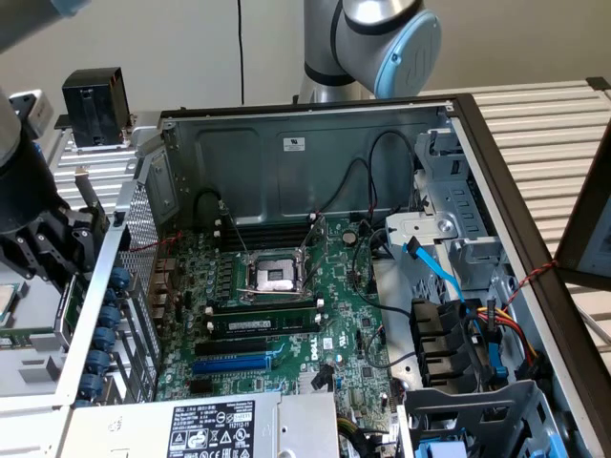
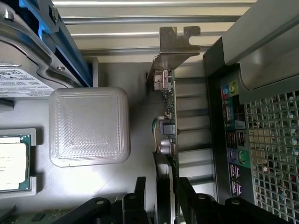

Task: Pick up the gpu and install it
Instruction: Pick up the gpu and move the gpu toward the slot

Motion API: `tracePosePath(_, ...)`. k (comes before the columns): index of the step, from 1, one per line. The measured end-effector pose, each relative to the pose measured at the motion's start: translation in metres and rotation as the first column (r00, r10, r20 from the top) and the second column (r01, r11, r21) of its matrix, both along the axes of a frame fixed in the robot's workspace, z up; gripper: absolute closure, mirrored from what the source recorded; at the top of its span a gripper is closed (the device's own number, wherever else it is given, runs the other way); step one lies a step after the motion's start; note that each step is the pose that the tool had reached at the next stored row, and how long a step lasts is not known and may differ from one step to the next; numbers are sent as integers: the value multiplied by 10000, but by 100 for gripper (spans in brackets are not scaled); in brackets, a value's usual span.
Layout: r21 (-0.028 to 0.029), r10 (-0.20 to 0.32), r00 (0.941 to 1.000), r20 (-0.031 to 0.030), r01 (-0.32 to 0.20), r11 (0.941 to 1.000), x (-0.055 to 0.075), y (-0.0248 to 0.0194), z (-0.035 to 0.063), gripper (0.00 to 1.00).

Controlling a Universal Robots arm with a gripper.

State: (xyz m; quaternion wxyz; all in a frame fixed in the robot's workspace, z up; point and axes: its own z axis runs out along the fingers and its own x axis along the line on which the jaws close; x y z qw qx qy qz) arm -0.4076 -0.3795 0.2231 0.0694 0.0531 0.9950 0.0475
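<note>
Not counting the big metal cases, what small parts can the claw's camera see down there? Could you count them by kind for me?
gpu: 1
processor chip: 1
clear plastic square: 1
Total: 3

Wore a silver-grey tubular arm [image 1: 334, 38] with a round pale-blue cap [image 1: 409, 50] far behind the jaws. Ended in a matte black gripper [image 2: 162, 186]; round pivot bolts [image 2: 98, 202] just behind black fingers [image 2: 140, 191].

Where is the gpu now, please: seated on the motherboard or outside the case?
Outside: the gpu stands on edge by the end effector, beside the case's rear ports.
</note>
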Motion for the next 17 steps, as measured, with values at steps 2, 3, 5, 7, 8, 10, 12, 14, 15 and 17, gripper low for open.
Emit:
tracePosePath(2,-5,2,10000,-1,-2,10000,14,5,-2,59)
tracePosePath(3,-7,1,10000,-2,-1,10000,16,6,-2,59)
tracePosePath(5,-20,1,10000,-12,-1,10000,19,7,-6,59)
tracePosePath(7,-35,4,10000,-20,-5,10000,20,8,-11,59)
tracePosePath(8,-42,7,10000,-22,-7,10000,21,8,-13,59)
tracePosePath(10,-48,9,10000,-22,-9,10000,23,8,-25,61)
tracePosePath(12,-53,10,10000,-31,-10,10000,23,8,-29,72)
tracePosePath(14,-52,11,10000,-34,-11,10000,24,8,-31,72)
tracePosePath(15,-51,11,10000,-32,-11,10000,24,8,-32,72)
tracePosePath(17,-50,11,10000,-30,-11,10000,24,8,-33,72)
